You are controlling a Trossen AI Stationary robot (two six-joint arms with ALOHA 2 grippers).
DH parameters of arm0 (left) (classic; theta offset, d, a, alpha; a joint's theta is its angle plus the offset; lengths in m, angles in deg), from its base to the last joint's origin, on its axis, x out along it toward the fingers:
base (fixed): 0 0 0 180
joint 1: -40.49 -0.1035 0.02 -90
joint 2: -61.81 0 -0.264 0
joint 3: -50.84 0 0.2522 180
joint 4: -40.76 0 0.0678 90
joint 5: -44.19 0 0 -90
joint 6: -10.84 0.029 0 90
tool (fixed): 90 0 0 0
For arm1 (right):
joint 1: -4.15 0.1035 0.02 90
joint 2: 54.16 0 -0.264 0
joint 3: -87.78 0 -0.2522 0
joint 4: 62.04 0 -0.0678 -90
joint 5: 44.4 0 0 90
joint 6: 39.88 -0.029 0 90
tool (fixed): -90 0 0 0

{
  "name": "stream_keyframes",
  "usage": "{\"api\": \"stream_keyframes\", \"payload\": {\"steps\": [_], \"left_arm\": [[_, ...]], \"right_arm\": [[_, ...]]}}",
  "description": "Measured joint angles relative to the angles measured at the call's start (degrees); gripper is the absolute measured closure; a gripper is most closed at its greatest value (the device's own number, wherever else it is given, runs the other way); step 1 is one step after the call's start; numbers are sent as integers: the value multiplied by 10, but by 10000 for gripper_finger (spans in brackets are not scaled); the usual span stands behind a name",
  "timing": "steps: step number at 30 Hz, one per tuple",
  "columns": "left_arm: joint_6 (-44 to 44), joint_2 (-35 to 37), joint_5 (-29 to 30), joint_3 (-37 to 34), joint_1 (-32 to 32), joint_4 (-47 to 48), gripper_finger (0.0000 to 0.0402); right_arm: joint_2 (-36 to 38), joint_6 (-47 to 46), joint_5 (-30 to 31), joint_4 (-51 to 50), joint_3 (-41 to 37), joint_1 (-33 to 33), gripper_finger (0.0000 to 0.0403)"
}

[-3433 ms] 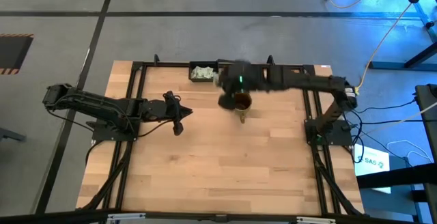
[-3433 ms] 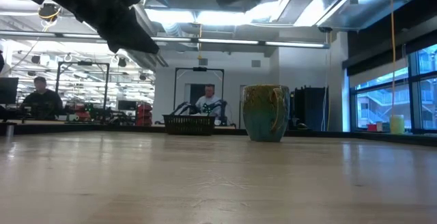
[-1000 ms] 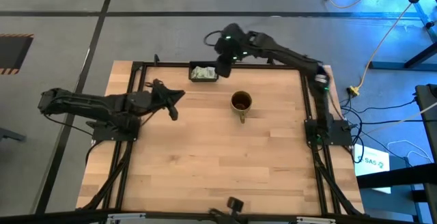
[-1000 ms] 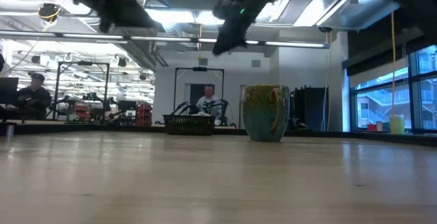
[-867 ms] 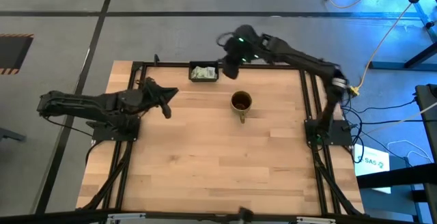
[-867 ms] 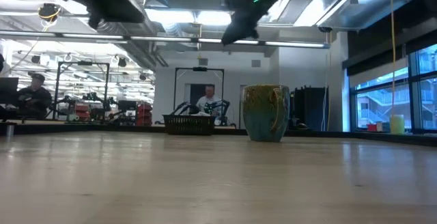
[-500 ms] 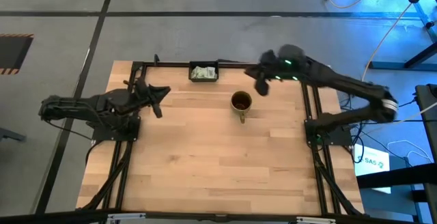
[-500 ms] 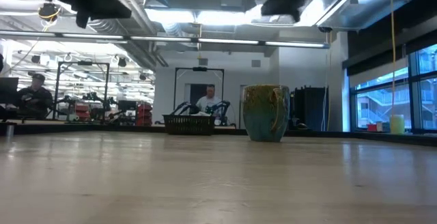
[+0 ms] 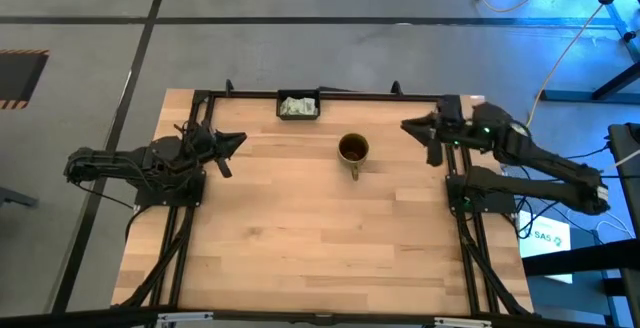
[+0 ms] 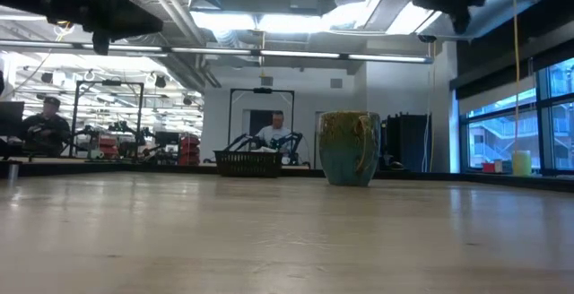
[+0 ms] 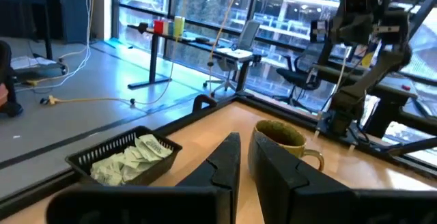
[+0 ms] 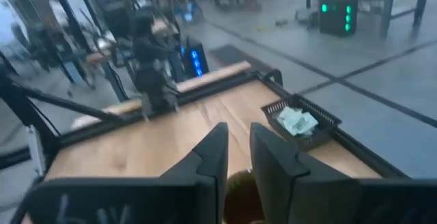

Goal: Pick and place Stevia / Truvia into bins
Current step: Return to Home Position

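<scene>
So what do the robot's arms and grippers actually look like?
The left arm and right arm are both black, built of slim jointed segments. Each ends in a two-finger gripper. The left gripper and right gripper have flat, dark, wedge-shaped fingers. No markings are readable.

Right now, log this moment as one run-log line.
left gripper: empty, raised, left side | right gripper: empty, raised, right side | sachets: piled in black tray | mug: upright, apart from tray
</scene>
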Motion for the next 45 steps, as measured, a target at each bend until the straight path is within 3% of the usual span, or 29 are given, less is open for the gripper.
{"api": "stream_keyframes", "payload": {"steps": [9, 20, 35, 45], "left_arm": [[-6, 70, -8, -69, 0, -35, 368], [-32, 122, 10, -134, 0, -43, 368], [-24, 130, 38, -147, 0, -59, 368], [-13, 130, 50, -147, 0, -59, 368]], "right_arm": [[118, -29, -1, 6, -91, 4, 336], [177, -44, -1, 10, -154, 5, 336], [244, -85, -16, 146, -275, 5, 336], [289, -89, -15, 181, -327, 5, 336]]}}
